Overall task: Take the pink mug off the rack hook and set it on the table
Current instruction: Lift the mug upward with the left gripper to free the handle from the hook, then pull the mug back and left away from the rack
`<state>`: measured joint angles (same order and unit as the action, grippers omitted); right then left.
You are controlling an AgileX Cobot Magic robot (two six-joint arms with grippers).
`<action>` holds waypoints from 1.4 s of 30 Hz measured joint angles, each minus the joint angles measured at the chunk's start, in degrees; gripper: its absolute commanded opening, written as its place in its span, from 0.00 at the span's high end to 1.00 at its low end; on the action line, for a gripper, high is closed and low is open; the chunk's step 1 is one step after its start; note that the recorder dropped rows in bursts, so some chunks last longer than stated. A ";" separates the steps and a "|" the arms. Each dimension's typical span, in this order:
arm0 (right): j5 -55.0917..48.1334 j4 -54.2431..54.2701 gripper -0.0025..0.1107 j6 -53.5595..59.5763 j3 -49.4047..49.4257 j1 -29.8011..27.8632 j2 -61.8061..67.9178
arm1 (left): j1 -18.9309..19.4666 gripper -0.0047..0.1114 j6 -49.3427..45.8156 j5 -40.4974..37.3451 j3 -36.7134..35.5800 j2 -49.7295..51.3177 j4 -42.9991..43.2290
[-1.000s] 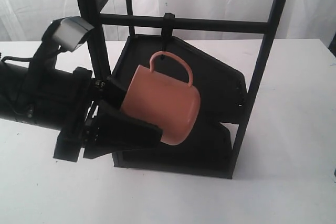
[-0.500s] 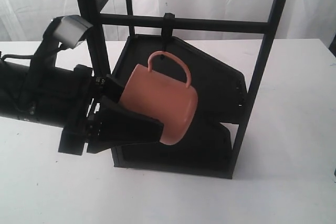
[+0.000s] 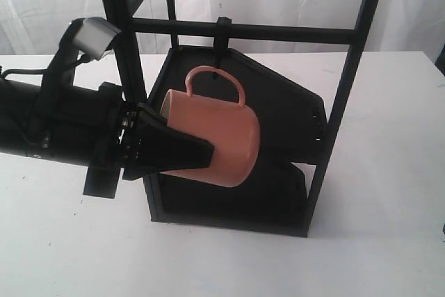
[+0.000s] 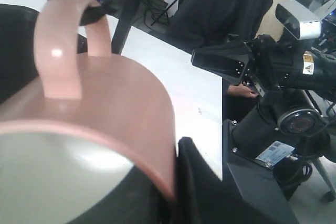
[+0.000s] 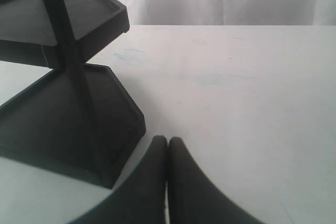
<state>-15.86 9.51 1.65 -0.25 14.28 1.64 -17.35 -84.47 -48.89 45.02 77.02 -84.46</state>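
The pink mug hangs tilted inside the black rack, mouth facing left. Its thin handle loops over the tip of the rack hook under the crossbar. My left gripper is shut on the pink mug's wall, one finger outside and the other hidden inside. The left wrist view shows the pink mug close up, with its cream interior, the rack hook through the handle and my left gripper pinching the rim. My right gripper is shut on nothing, low over the table.
The tall black rack frame stands mid-table with two hexagonal black trays at its base, just behind and below the mug. White table spreads to the right and front. The right arm shows in the left wrist view.
My left gripper has closed and swung the mug toward level. The handle has slid left along the hook tip. The right gripper has stayed shut and still.
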 measured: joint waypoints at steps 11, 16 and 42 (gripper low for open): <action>0.00 0.00 0.98 0.00 0.00 0.00 0.00 | 0.00 0.96 -4.33 -3.27 -0.26 0.00 -6.07; 0.00 0.00 0.98 0.00 0.00 0.00 0.00 | 0.00 0.96 -4.64 -5.74 -0.26 -0.03 -4.67; 0.00 0.00 0.98 0.00 0.00 0.00 0.00 | 0.00 0.96 31.05 -6.94 -0.26 -18.07 41.44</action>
<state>-15.86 9.51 1.65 -0.25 14.28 1.64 -17.35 -53.42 -55.83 44.76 58.95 -43.02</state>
